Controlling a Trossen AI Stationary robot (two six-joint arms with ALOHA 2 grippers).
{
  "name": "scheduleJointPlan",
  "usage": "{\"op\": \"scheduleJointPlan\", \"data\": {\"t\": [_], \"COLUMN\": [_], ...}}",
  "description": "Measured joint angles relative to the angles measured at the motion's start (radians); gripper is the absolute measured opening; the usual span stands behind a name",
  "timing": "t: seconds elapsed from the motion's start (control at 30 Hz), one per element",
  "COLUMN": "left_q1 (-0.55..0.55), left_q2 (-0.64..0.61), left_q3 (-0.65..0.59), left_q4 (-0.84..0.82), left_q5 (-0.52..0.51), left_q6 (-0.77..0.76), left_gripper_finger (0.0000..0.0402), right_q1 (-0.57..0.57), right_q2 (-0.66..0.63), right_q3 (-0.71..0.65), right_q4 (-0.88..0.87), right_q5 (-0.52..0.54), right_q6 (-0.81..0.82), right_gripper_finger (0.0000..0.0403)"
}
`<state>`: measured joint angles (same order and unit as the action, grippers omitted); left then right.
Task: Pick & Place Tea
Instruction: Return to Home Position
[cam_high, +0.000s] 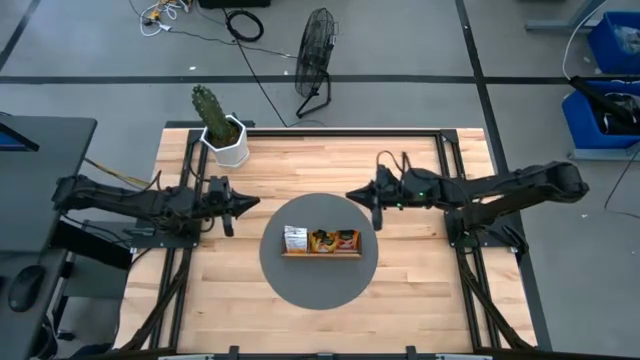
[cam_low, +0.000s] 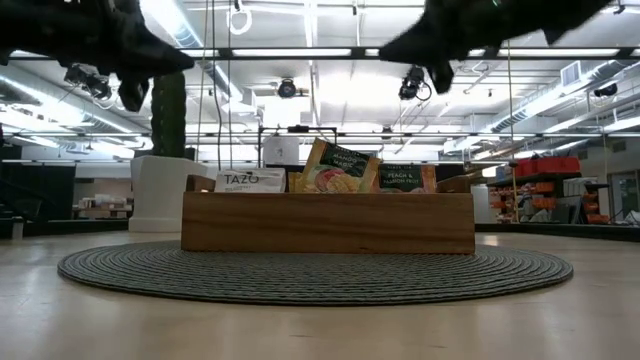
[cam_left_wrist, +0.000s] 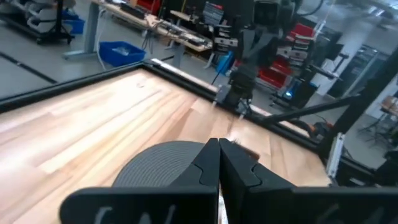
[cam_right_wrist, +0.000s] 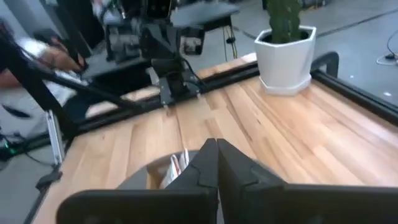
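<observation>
A long brown wooden tray stands on a round grey mat at the table's middle. Tea sachets stand upright in it: a white one at its left end, an orange-and-green one in the middle, an orange one toward the right. My left gripper hovers shut and empty above the table, left of the mat. My right gripper hovers shut and empty, right of the mat's far edge. Both show from their wrist views, the left and the right.
A white pot with a green cactus stands at the table's far left corner. A black rail frame runs along the table's far and side edges. Bare wood lies near the front edge around the mat.
</observation>
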<state>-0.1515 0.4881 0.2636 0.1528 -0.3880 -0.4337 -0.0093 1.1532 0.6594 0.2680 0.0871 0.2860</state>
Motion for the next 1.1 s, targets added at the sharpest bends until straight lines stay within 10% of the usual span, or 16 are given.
{"op": "scheduleJointPlan", "data": {"t": [0.27, 0.63, 1.1], "left_q1": [0.026, 0.026, 0.026], "left_q2": [0.003, -0.085, -0.408], "left_q3": [-0.01, -0.01, -0.01], "left_q4": [-0.093, -0.126, -0.354], "left_q5": [-0.005, -0.071, -0.074], "left_q6": [-0.03, 0.107, 0.156], "left_gripper_finger": [0.0003, 0.0002, 0.0002], "right_q1": [0.001, 0.041, 0.041], "right_q2": [-0.045, -0.119, -0.569], "right_q3": [-0.233, -0.511, -0.585], "right_q4": [-0.013, 0.448, 0.042], "right_q5": [-0.063, 0.004, 0.051], "right_q6": [-0.049, -0.049, -0.106], "right_gripper_finger": [0.0001, 0.0, 0.0]}}
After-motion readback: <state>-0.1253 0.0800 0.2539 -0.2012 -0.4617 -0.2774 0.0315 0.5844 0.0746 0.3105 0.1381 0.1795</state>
